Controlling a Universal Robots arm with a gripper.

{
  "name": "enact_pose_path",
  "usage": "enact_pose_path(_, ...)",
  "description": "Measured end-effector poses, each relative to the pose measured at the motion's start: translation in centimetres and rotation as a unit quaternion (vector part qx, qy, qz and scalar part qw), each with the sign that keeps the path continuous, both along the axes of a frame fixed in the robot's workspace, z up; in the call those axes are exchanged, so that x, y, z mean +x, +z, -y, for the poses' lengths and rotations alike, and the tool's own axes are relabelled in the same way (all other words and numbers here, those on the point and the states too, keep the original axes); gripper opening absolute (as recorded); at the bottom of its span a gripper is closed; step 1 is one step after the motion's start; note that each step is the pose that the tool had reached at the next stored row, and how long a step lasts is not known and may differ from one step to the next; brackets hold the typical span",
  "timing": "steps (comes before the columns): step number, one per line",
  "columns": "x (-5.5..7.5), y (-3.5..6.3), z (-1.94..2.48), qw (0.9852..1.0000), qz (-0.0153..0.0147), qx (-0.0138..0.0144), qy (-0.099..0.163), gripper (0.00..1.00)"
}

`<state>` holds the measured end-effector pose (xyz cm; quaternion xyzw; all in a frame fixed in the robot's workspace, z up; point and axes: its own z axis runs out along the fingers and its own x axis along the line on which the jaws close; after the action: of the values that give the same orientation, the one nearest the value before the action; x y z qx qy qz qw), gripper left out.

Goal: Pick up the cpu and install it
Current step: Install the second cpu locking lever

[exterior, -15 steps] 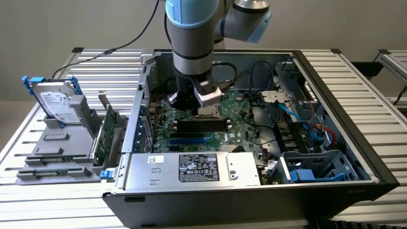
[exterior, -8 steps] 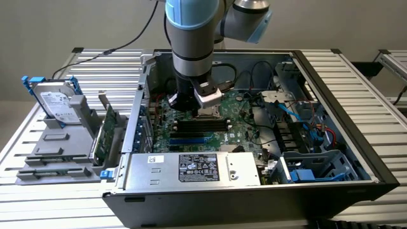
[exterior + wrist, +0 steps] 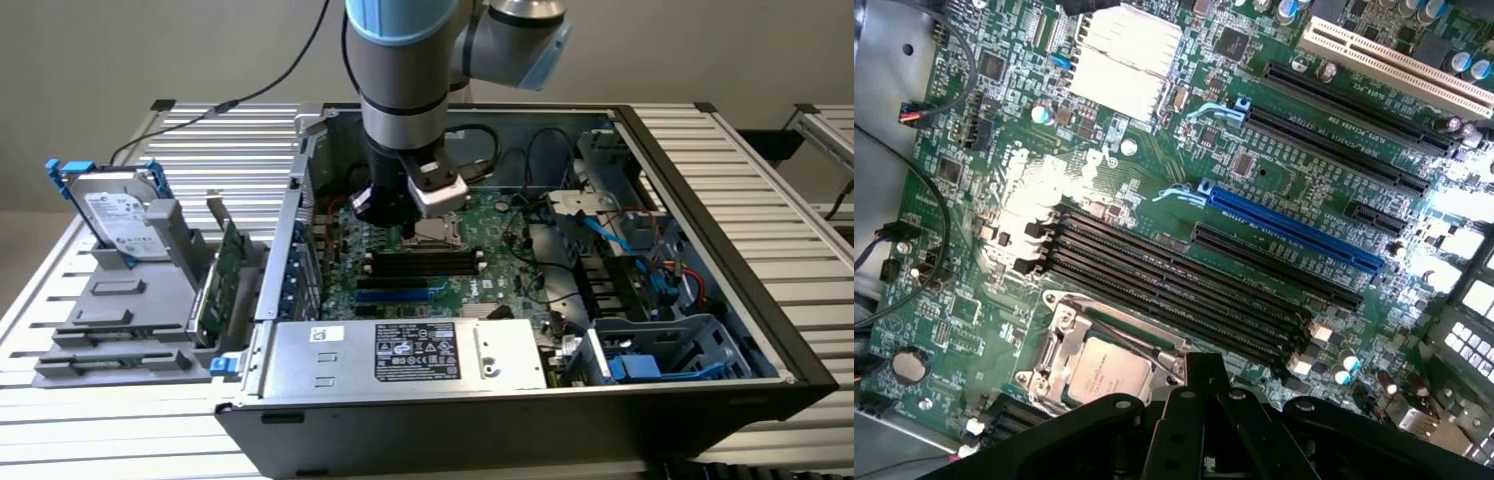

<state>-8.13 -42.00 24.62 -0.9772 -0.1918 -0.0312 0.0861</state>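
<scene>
While the arm hangs inside the open computer case (image 3: 694, 190), its gripper (image 3: 1199, 400) is seen fully closed and empty just above the cpu (image 3: 1109, 372), which is seated in the socket frame (image 3: 1059, 345) on the motherboard (image 3: 1274, 190).

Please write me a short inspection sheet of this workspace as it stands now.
Surface: slatted metal table carrying an open black computer case.
Job's things: small square silvery-grey cpu lying inside the metal socket frame on the green motherboard.
Clutter: silver hard drive with blue brackets standing on a grey holder at the exterior view's left.
Gripper: black gripper shut, directly above the socket; whether it touches the cpu cannot be told.
Cables: black cables along the board edge; blue cables inside the case.
Surroundings: plain wall; part of another slatted metal frame at the exterior view's right edge.
</scene>
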Motion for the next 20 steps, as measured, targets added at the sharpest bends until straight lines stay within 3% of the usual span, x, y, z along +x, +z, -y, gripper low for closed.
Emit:
enact_pose_path(5,0.0,0.00,0.00,1.0000,0.0001,0.0007,0.003,0.11)
enact_pose_path(9,0.0,-0.21,-0.16,1.0000,0.0002,0.0079,0.005,0.11)
enact_pose_path(12,0.0,-0.38,-0.19,0.9999,0.0011,0.0113,0.007,0.11)
enact_pose_path(16,0.0,-0.79,-0.19,0.9999,0.0037,0.0136,0.009,0.11)
enact_pose_path(20,-0.2,-1.19,-0.19,0.9999,0.0042,0.0137,0.009,0.11)
